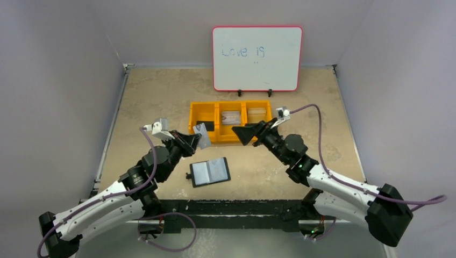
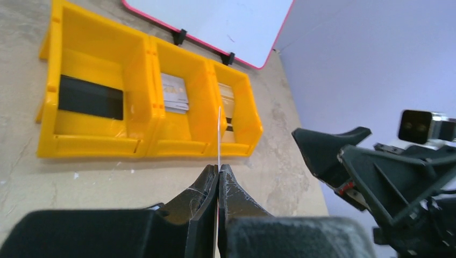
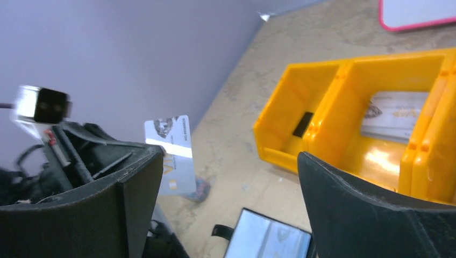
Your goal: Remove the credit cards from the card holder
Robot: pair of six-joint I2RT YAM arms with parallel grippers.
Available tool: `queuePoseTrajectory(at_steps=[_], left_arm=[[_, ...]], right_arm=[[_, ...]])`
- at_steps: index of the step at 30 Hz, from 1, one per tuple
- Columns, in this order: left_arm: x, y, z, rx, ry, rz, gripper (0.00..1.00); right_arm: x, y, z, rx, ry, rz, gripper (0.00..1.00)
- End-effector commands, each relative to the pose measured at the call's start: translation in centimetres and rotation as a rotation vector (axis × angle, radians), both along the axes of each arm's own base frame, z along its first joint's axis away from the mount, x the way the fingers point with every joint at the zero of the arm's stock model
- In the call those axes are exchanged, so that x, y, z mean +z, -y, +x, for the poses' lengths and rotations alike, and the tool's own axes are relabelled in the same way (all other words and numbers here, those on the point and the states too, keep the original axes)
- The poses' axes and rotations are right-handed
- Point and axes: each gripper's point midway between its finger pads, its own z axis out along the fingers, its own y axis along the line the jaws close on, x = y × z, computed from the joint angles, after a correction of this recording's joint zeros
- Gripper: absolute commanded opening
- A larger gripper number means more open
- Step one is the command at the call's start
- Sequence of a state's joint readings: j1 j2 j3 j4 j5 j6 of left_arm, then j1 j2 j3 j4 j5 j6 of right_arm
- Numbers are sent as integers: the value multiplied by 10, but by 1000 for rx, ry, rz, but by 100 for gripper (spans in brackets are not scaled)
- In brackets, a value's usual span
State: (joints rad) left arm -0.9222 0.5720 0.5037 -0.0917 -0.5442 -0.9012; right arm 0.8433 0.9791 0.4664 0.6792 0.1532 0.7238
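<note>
Above, the holder (image 1: pixel 209 172) lies open between the arms, before a tray (image 1: pixel 223 137) and a whiteboard (image 1: pixel 257 58) reading "Love is". Left wrist: left gripper (image 2: pixel 218 174) pinches a card (image 2: pixel 219 134) edge-on. Right wrist: right gripper (image 3: pixel 228 156) gapes wide; card print perhaps "VISA".

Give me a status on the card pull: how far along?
Done: the yellow tray holds a middle-compartment card and a right-compartment card. In hand: the left end effector is shut on a third card, held on edge near the tray; the right end effector is open, empty. Left: place that card. The card holder lies open on the table; whether its pockets hold more cards I cannot tell.
</note>
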Motion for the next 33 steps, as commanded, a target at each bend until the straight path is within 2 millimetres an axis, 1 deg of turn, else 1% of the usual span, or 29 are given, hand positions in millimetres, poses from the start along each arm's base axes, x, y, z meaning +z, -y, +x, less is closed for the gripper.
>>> queuePoseTrajectory(at_steps=[1,2,3,5,8,10,11,13,16,21,25,27,31,33], left_arm=[[35,14,-3,-79,129,-100,0],[36,16,-4,-91,129,-101,0],[37,19,-5,-105,129,-99,0],[40,29,-7,-151,136,-95,0],[47,45,-10,-222,156,-116,0],[50,51,-11,-246,162,-127,0],[52,54,-12,-258,163,-129,0],[55,59,-16,-293,170,-130,0],[58,59,-20,-311,181,-160,0],[63,51,-21,-285,207,-214,0],[62,50,-21,-281,210,-217,0],[64,53,-22,-293,216,-219,0],[63,57,-24,-317,220,-224,0],[60,59,-25,-329,216,-225,0]], right_arm=[[33,9,-16,251,103,219,91],[33,7,-16,300,112,209,86],[35,1,-16,340,120,184,84],[35,-9,-17,408,135,147,83],[44,-20,-25,504,186,154,79],[52,-25,-24,535,221,154,74],[55,-27,-24,544,234,156,73],[57,-31,-31,605,248,148,70],[53,-36,-32,650,230,136,68],[48,-42,-30,679,188,141,65],[46,-46,-41,770,179,164,60],[45,-50,-51,837,184,166,58],[44,-54,-55,882,173,183,56],[47,-55,-57,903,175,202,53]])
